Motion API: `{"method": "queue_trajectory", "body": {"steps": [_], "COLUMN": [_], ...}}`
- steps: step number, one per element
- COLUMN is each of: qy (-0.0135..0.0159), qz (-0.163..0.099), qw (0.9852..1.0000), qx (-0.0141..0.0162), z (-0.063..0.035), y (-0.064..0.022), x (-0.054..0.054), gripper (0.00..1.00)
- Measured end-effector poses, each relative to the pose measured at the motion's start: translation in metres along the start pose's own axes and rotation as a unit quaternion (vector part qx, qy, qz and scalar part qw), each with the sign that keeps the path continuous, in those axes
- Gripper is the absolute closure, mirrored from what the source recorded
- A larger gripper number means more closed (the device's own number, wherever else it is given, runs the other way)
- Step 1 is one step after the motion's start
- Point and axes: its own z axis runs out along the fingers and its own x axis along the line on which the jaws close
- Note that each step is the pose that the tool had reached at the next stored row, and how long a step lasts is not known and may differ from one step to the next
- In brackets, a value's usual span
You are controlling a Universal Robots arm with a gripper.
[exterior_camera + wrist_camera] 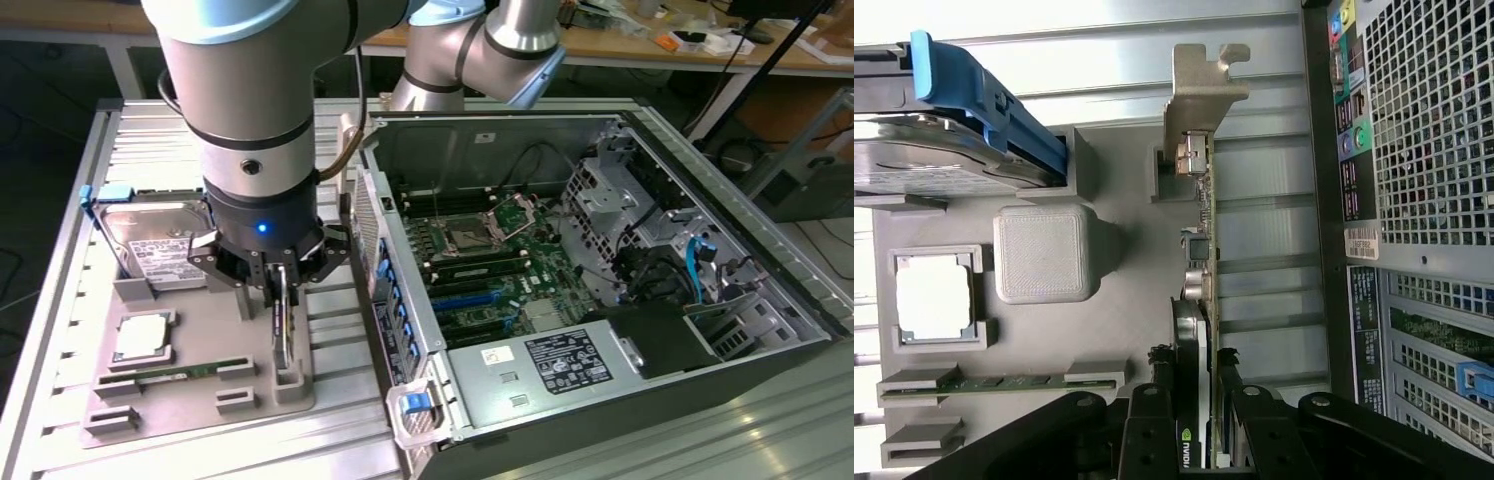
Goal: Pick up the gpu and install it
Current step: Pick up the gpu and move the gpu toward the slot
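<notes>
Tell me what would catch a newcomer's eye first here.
The big silver arm stands out, its gripper right at the graphics card, which stands on edge in the grey tray. At the exterior view's right lies the open computer case, its green board bared.

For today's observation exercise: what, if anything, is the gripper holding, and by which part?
The gpu, by its top edge. The gripper straddles the gpu, standing on edge in the grey tray, at the end opposite its metal bracket.

We see 1 hard drive point(158, 245) at 12 o'clock on the gray tray point(200, 325), CPU point(143, 338) center, memory stick point(174, 375) at 6; open PC case point(467, 150) at 3.
</notes>
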Motion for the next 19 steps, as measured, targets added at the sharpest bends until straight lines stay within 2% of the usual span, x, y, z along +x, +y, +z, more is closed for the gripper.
{"method": "queue_trajectory", "body": {"steps": [19], "qy": [0.0], "qz": [0.0], "qw": [1.0], "qx": [-0.0001], "z": [-0.0087], "y": [0.0004], "x": [-0.0002], "gripper": [0.73]}}
